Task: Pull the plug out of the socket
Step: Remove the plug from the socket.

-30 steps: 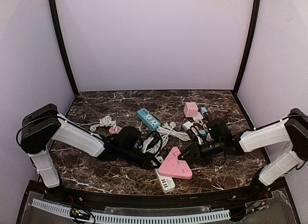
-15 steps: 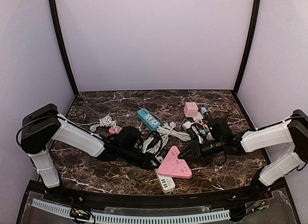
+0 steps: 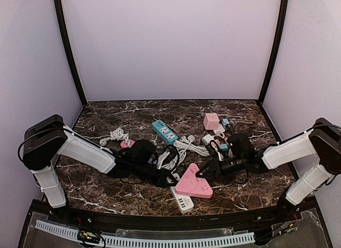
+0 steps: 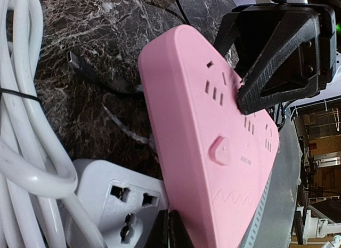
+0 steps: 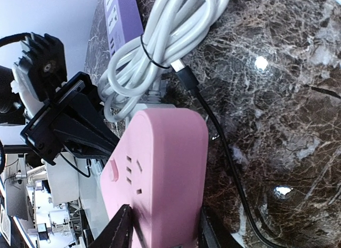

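Gripping one pink socket strip (image 3: 194,185): right tool (image 5: 162,233); left tool (image 4: 168,234) closed beside one white strip (image 3: 183,200).

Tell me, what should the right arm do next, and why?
Probably squeeze the right end effector firmly on the pink strip: its fingers flank the strip's end, though a real grip is unclear, and the shut left end effector sits beside it.

The left arm (image 3: 85,152) and right arm (image 3: 287,151) match: white shells on the long links, bulky black housings at the joints, thin black cables looping beside the near shoulders. The right gripper (image 4: 230,77) is matte black, wedge-shaped and angular, with small round screw heads in its side
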